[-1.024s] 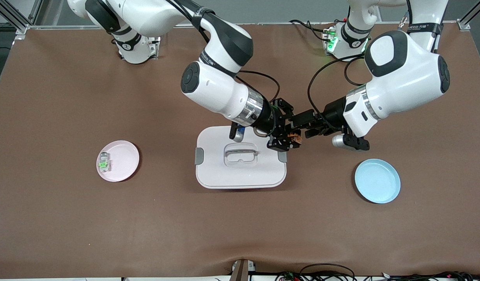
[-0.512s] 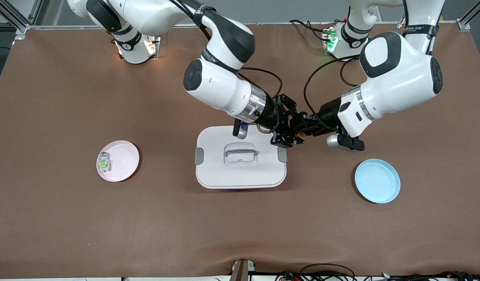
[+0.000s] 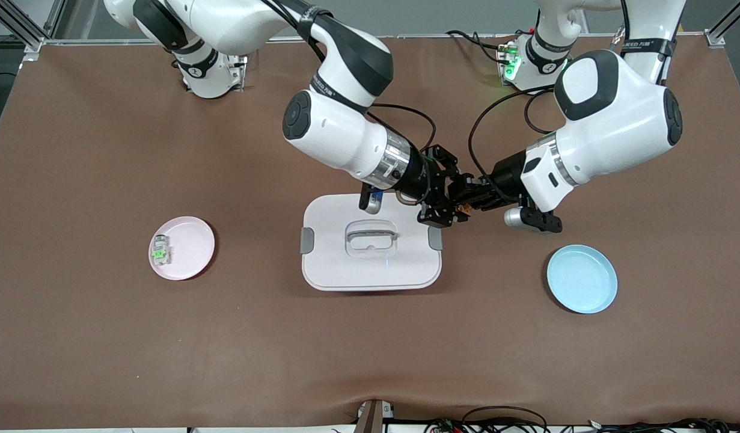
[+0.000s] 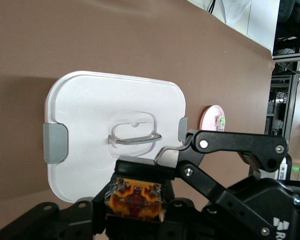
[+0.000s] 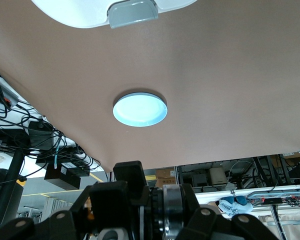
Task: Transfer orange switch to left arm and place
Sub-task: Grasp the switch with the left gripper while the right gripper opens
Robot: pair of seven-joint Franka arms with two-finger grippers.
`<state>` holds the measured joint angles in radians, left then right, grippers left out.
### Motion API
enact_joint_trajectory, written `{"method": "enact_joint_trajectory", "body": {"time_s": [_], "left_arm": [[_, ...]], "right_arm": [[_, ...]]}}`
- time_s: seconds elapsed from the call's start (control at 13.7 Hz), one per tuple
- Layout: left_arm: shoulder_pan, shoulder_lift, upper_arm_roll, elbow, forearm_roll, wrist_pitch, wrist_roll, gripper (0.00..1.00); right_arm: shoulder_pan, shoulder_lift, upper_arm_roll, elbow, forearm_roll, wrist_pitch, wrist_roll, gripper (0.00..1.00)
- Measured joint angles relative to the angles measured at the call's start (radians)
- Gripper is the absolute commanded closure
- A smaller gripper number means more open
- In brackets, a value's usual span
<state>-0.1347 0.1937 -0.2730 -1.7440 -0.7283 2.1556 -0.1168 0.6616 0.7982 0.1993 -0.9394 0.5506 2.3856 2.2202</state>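
Both grippers, left gripper point(image 3: 466, 200) and right gripper point(image 3: 448, 211), had jaws clamped on the switch point(image 4: 135, 194) over the box point(image 3: 370, 273) edge. The small, light, rigid part probably required gripping by its flat clear sides.

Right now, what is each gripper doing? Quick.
Left gripper: shut on the tiny clear block with an orange middle, over the white latched box's edge.
Right gripper: shut on that same block.
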Motion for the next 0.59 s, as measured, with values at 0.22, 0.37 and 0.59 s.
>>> {"method": "enact_joint_trajectory", "body": {"time_s": [0.22, 0.37, 0.59], "left_arm": [[0.002, 0.000, 0.000, -0.001, 0.000, 0.000, 0.011, 1.00], [0.013, 0.003, 0.003, -0.005, 0.000, 0.000, 0.040, 1.00], [0.021, 0.010, 0.004, -0.007, 0.000, 0.000, 0.050, 1.00]], "right_arm": [[0.001, 0.001, 0.000, 0.000, 0.000, 0.003, 0.000, 0.00], [0.003, 0.001, 0.000, 0.000, 0.000, 0.007, 0.000, 0.00], [0.003, 0.001, 0.000, 0.000, 0.000, 0.010, 0.000, 0.00]]}}
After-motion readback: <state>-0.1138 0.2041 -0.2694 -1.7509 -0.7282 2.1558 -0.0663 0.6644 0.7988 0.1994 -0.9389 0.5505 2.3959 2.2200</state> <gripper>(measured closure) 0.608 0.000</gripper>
